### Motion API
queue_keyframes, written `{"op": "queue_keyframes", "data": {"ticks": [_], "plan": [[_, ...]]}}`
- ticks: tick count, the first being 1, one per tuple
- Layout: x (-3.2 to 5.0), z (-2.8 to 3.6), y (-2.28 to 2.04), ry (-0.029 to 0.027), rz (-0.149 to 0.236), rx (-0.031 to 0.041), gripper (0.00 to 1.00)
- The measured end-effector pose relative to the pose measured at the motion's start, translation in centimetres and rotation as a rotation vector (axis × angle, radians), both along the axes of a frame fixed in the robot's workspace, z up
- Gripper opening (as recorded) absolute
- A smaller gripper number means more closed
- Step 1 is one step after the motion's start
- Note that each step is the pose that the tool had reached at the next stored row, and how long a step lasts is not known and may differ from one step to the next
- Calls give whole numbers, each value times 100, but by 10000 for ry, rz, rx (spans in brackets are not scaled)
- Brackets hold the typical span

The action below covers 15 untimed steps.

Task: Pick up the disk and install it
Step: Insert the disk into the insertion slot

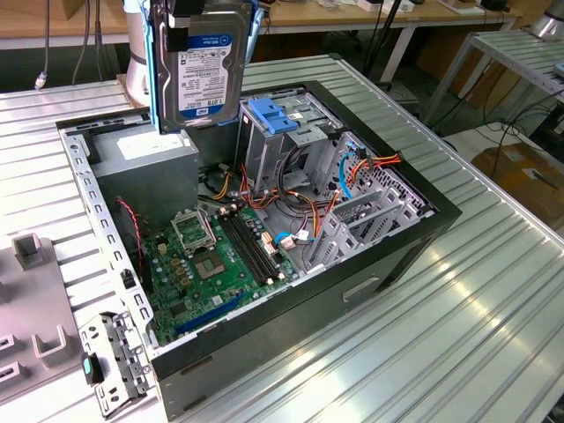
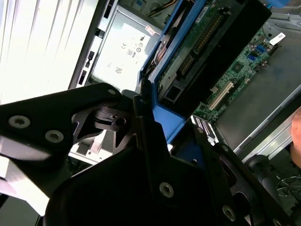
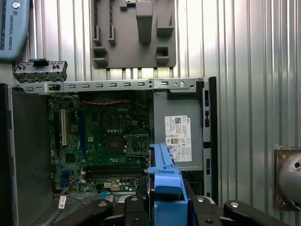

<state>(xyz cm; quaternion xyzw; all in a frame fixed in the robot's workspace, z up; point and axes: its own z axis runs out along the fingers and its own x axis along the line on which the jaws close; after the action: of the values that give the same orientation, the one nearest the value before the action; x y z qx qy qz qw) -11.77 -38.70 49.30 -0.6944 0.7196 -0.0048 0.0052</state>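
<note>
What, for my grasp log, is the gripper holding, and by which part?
The disk, hanging upright over the open computer case. The gripper clamps its upper end, across the flat faces.

Room entry, as you left it. Bench (image 1: pixel 476 291): ribbed aluminium slats, with bright glare along the near grooves. At the back you had wooden-topped desks (image 1: pixel 326 16) on white legs, dark cables (image 1: pixel 379 37) hanging below. At the exterior view's right stood a second slatted table (image 1: pixel 520 53); beside it lay pale floor (image 1: pixel 467 143) and a brown cardboard box (image 1: pixel 529 174).
</note>
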Motion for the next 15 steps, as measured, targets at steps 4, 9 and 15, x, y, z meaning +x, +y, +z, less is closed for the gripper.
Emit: {"op": "queue_keyframes", "data": {"ticks": [4, 9, 15], "plan": [[0, 0, -7, 0, 2, 0, 37], [0, 0, -55, 0, 0, 0, 37], [0, 0, -187, 0, 0, 1, 37]]}}
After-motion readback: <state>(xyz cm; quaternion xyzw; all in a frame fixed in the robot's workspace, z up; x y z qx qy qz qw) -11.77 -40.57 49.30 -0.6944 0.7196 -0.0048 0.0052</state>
